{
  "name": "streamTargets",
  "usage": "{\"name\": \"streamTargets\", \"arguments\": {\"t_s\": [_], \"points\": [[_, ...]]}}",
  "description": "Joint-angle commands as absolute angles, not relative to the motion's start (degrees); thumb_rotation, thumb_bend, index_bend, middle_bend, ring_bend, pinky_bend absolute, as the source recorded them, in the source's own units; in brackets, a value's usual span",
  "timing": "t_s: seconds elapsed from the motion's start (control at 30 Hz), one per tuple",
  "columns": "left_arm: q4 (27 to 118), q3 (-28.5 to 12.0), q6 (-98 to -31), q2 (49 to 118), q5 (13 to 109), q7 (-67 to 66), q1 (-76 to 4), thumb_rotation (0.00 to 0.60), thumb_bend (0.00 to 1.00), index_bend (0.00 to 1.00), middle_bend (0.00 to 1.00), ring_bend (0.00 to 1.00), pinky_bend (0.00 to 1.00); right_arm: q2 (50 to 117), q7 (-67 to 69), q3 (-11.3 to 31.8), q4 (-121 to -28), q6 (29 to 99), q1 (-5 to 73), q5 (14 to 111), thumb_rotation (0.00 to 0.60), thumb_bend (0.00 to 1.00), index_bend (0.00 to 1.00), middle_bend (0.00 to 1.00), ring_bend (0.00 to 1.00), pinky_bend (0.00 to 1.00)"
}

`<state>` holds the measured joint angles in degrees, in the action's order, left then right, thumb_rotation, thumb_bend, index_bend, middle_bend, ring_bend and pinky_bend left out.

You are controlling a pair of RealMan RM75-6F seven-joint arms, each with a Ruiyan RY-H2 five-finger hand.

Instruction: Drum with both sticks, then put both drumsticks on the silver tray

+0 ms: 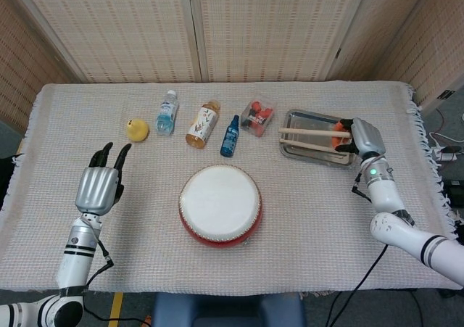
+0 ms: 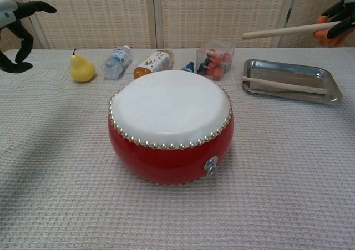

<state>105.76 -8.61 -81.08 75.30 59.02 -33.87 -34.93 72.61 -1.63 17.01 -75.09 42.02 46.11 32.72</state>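
A red drum [image 1: 220,204] [image 2: 171,125] with a white skin stands at the table's middle front. The silver tray [image 1: 297,150] [image 2: 327,86] lies at the right, with one wooden drumstick [image 1: 308,146] [image 2: 283,86] lying in it. My right hand [image 1: 359,136] [image 2: 336,17] hovers above the tray's right end and grips a second drumstick [image 1: 308,131] [image 2: 280,31] that points left, level, above the tray. My left hand [image 1: 98,183] [image 2: 16,28] is held up over the table's left side, fingers spread, holding nothing.
Along the back stand a yellow pear [image 1: 136,130] [image 2: 81,69], a water bottle [image 1: 167,112], a tea bottle [image 1: 204,122], a small blue bottle [image 1: 230,135] and a clear box of red items [image 1: 257,115]. A woven cloth covers the table.
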Motion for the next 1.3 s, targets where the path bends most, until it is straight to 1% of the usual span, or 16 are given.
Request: {"name": "streamTargets", "arguments": {"t_s": [0.03, 0.2, 0.3, 0.4, 0.5, 0.57, 0.6, 0.73, 0.77, 0.87, 1.03, 1.13, 1.23, 1.27, 1.3], "points": [[105.74, -8.37, -81.34, 74.64, 59.26, -32.96, -33.86, 0.600, 0.30, 0.00, 0.00, 0.00, 0.14, 80.82, -0.75, 15.70, -59.89, 35.32, 48.73, 31.91, 0.600, 0.53, 0.84, 0.58, 0.49, 0.35], [105.45, -8.19, -81.14, 73.83, 59.52, -31.86, -32.42, 0.600, 0.30, 0.00, 0.00, 0.00, 0.14, 88.13, -1.93, 14.92, -45.54, 29.24, 51.30, 31.23, 0.600, 0.53, 0.82, 0.58, 0.46, 0.32], [105.25, -8.28, -80.92, 73.68, 59.61, -31.30, -31.83, 0.600, 0.30, 0.00, 0.00, 0.00, 0.14, 91.79, -2.17, 15.11, -38.92, 26.48, 52.58, 31.47, 0.600, 0.53, 0.80, 0.58, 0.44, 0.30], [105.08, -8.39, -80.53, 73.62, 59.73, -30.96, -31.51, 0.600, 0.30, 0.00, 0.00, 0.00, 0.14, 94.48, -2.08, 15.33, -33.99, 24.04, 53.54, 32.53, 0.600, 0.53, 0.76, 0.58, 0.41, 0.26], [104.83, -8.57, -80.12, 73.61, 59.86, -30.76, -31.21, 0.600, 0.30, 0.00, 0.00, 0.00, 0.14, 97.41, -1.21, 16.05, -29.36, 21.88, 54.69, 34.47, 0.600, 0.53, 0.71, 0.55, 0.38, 0.23], [104.67, -8.75, -79.88, 73.62, 59.80, -30.59, -31.03, 0.600, 0.30, 0.00, 0.00, 0.00, 0.14, 99.06, -0.29, 16.68, -26.93, 21.51, 55.27, 36.05, 0.600, 0.53, 0.65, 0.51, 0.35, 0.22], [104.59, -8.82, -79.79, 73.63, 59.76, -30.50, -30.94, 0.600, 0.30, 0.00, 0.00, 0.00, 0.14, 99.68, 0.10, 16.95, -25.97, 21.47, 55.51, 36.71, 0.600, 0.53, 0.59, 0.48, 0.34, 0.22], [104.28, -9.04, -79.48, 73.63, 59.73, -30.24, -30.55, 0.600, 0.30, 0.00, 0.00, 0.00, 0.14, 101.67, 1.44, 17.90, -22.35, 20.98, 56.38, 39.36, 0.600, 0.45, 0.33, 0.37, 0.25, 0.19], [104.25, -9.10, -79.46, 73.63, 59.79, -30.10, -30.41, 0.600, 0.30, 0.00, 0.00, 0.00, 0.14, 102.09, 1.71, 18.20, -21.39, 20.67, 56.57, 39.90, 0.600, 0.43, 0.28, 0.35, 0.23, 0.18], [104.18, -9.21, -79.42, 73.53, 60.06, -29.80, -30.04, 0.600, 0.30, 0.00, 0.00, 0.00, 0.14, 102.77, 1.99, 18.85, -19.42, 20.04, 56.71, 40.96, 0.600, 0.40, 0.19, 0.31, 0.19, 0.17], [104.02, -9.32, -79.23, 73.35, 60.82, -29.44, -29.66, 0.600, 0.30, 0.00, 0.00, 0.00, 0.14, 102.60, 2.13, 19.84, -18.36, 19.79, 56.13, 42.26, 0.600, 0.35, 0.09, 0.26, 0.13, 0.15], [103.86, -9.58, -79.14, 73.13, 61.11, -29.20, -29.47, 0.600, 0.30, 0.00, 0.00, 0.00, 0.14, 101.04, 3.09, 20.33, -20.69, 21.16, 55.34, 43.95, 0.600, 0.32, 0.06, 0.24, 0.11, 0.14], [103.33, -9.86, -78.88, 72.61, 61.01, -28.92, -29.22, 0.600, 0.30, 0.00, 0.00, 0.00, 0.14, 96.92, 5.48, 20.27, -28.61, 25.88, 53.17, 47.93, 0.600, 0.32, 0.07, 0.23, 0.10, 0.13], [103.08, -9.93, -78.71, 72.40, 60.90, -28.76, -29.14, 0.600, 0.30, 0.00, 0.00, 0.00, 0.14, 95.15, 6.20, 19.97, -32.19, 28.48, 51.97, 49.77, 0.600, 0.32, 0.07, 0.23, 0.10, 0.13], [102.73, -10.00, -78.46, 72.12, 60.82, -28.34, -28.98, 0.600, 0.30, 0.00, 0.00, 0.00, 0.14, 92.49, 6.85, 19.34, -37.50, 32.53, 50.00, 52.39, 0.600, 0.32, 0.09, 0.23, 0.11, 0.13]]}}
